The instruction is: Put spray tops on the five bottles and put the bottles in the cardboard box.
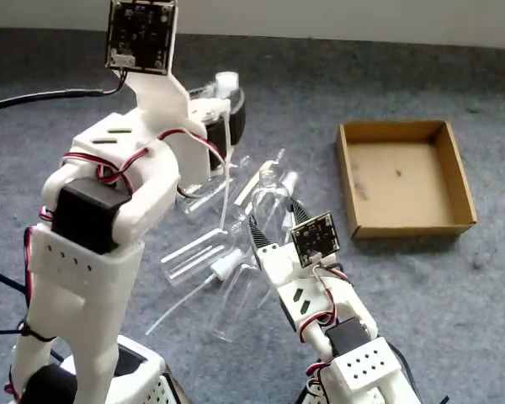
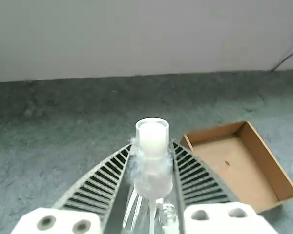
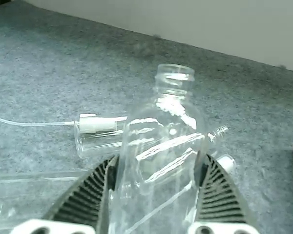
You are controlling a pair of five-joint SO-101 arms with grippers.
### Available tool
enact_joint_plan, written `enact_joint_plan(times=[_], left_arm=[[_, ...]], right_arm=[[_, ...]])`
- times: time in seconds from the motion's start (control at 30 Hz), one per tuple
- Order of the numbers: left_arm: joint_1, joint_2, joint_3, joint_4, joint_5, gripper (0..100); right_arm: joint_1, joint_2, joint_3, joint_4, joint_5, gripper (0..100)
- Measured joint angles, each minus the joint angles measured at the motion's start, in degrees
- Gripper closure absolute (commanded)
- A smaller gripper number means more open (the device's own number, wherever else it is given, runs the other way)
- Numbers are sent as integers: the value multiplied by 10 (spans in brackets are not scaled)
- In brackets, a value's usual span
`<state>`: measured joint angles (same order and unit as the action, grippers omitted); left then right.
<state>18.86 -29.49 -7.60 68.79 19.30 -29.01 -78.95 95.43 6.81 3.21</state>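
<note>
Right end effector is clamping 1 clear bottle at mid-body, neck open; we are judging it light, slick, thin-walled. Left end effector is pinching a spray top. Farther off, cardboard box is waiting on bench.

Bottle clear glossy plastic; spray top white smooth plastic; cardboard box at 3 o'clock matt brown; carpet grey, rough; left arm white matt plastic.

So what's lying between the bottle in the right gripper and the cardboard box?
Right wrist view: a threaded bottle neck and a white cap lie just beside the held bottle. High view: beyond them, bare carpet up to the cardboard box.
</note>
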Motion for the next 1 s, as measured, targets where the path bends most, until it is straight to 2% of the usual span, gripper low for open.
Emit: enact_joint_plan(times=[0.13,0.4,0.5,0.6,0.77,1.0], left_arm=[[-28,-39,135,-164,0,995],[-28,-118,395,-524,0,995],[-30,-144,459,-614,0,995],[-29,-164,478,-646,18,995],[-32,-193,480,-636,123,995],[-33,-200,480,-583,144,995]], right_arm=[[0,0,0,0,0,889],[0,0,1,0,0,889],[0,0,2,0,0,889],[0,0,3,0,0,888],[0,0,3,0,0,888],[0,0,3,0,17,887]])
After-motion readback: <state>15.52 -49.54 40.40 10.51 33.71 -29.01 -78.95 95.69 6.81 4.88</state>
